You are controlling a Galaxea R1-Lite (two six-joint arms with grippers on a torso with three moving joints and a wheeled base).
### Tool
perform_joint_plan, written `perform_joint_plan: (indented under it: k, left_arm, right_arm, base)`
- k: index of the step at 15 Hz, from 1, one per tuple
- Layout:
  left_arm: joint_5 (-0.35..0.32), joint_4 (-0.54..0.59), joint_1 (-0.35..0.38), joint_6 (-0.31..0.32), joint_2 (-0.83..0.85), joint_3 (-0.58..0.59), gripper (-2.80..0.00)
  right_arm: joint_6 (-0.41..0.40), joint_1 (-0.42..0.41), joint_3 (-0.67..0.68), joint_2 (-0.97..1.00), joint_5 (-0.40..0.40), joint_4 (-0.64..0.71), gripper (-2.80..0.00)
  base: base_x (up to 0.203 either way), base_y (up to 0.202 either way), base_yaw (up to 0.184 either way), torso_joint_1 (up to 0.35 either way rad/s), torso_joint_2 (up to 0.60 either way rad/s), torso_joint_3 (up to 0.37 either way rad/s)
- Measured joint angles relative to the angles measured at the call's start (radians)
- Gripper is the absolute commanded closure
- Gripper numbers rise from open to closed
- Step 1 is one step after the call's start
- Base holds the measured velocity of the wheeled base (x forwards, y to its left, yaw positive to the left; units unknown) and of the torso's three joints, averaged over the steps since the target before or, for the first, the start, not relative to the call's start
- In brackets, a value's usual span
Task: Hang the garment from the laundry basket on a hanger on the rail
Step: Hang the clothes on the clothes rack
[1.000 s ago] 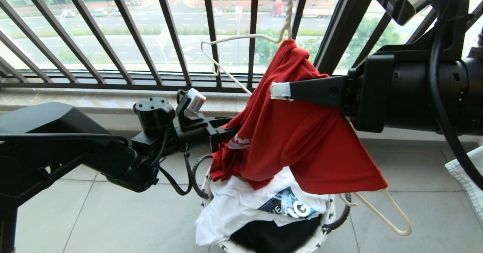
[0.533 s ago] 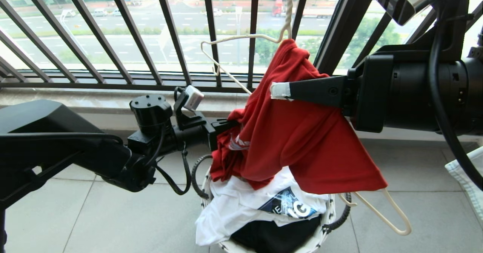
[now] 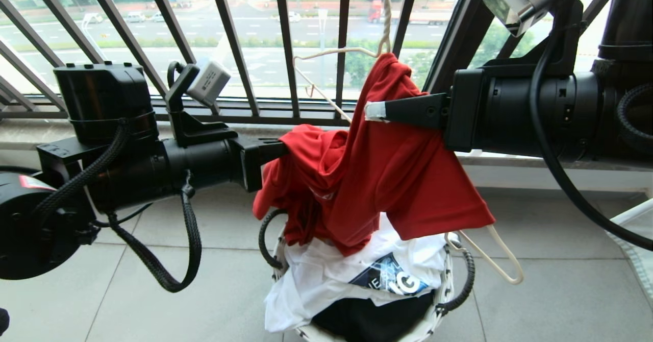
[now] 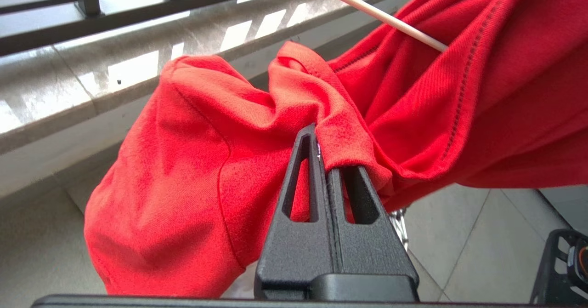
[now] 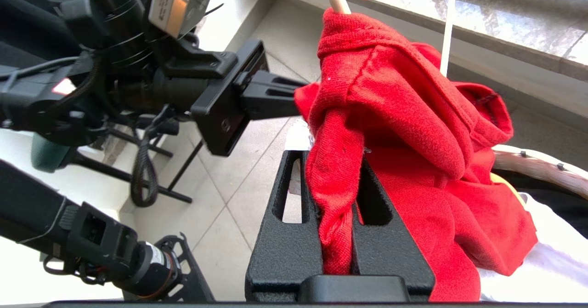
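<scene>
Two claws clenched on shirt (image 3: 387,178): right claw (image 3: 375,116) pins it just below hanger (image 3: 331,56) neck, left claw (image 4: 327,161) pulls free shoulder outward for threading.

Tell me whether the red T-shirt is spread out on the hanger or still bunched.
Bunched. The red T-shirt hangs crumpled over one side of the hanger, pinched by left gripper and right gripper.

Red garment (image 3: 403,178) (perhaps pale print), cream hanger (image 3: 502,265) — white-and-black basket (image 3: 443,301)
</scene>
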Motion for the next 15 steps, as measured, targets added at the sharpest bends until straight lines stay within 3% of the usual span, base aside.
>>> perform_joint_plan:
  k: [3,5,6,9,15]
  left_arm:
    - [0.237,0.353,-0.161,0.012,-0.077,-0.04,0.0]
    - [0.364,0.456,-0.236,0.0,-0.056,-0.044,0.0]
    - [0.393,0.476,-0.263,-0.004,-0.039,-0.038,0.0]
    - [0.409,0.524,-0.293,-0.029,0.03,-0.037,0.0]
    - [0.405,0.489,-0.303,-0.137,0.212,-0.109,0.0]
  right_arm:
    - [-0.001,-0.01,-0.018,0.036,-0.036,0.001,0.0]
    - [-0.001,-0.027,-0.032,0.058,-0.039,0.0,0.0]
    - [-0.001,-0.036,-0.039,0.068,-0.039,0.001,0.0]
    - [-0.001,-0.051,-0.049,0.087,-0.039,0.001,0.0]
    - [-0.001,-0.053,-0.052,0.093,-0.039,0.0,0.0]
  base:
    - [0.0,0.0,0.0,0.0,0.0,0.0]
    - [0.0,0.0,0.0,0.0,0.0,0.0]
    - [0.0,0.0,0.0,0.0,0.0,0.0]
    - [0.0,0.0,0.0,0.0,0.0,0.0]
    - [0.0,0.0,0.0,0.0,0.0,0.0]
